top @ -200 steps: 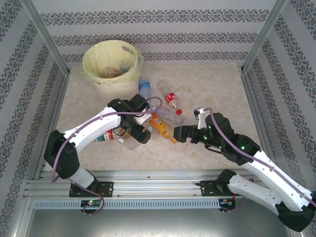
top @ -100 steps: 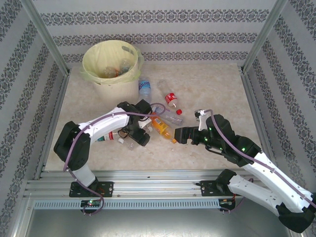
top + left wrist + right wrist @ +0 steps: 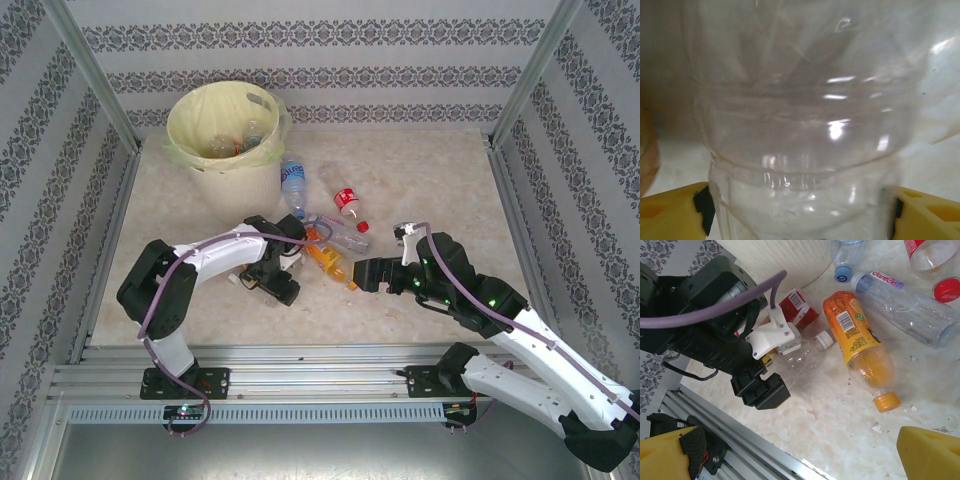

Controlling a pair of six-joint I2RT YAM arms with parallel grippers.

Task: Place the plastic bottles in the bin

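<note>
A clear bottle (image 3: 800, 130) lies between the yellow fingers (image 3: 670, 212) of my left gripper (image 3: 272, 278), its sides against both pads; the gripper is shut on it. Its white cap (image 3: 825, 339) shows in the right wrist view. An orange bottle (image 3: 328, 260) lies just right of the left gripper, and a red-labelled bottle (image 3: 799, 307) lies behind it. My right gripper (image 3: 358, 272) is open and holds nothing, hovering beside the orange bottle's cap (image 3: 887, 401). The bin (image 3: 225, 125) stands at the back left with several bottles inside.
A blue-labelled bottle (image 3: 292, 180), a red-capped bottle (image 3: 347, 200) and a long clear bottle (image 3: 345, 235) lie between the bin and the grippers. Metal rails (image 3: 300, 360) run along the near edge, and patterned walls enclose the table.
My left arm has folded inward and lowered over the clear bottle, and its jaws have narrowed onto it. The right arm has barely moved.
</note>
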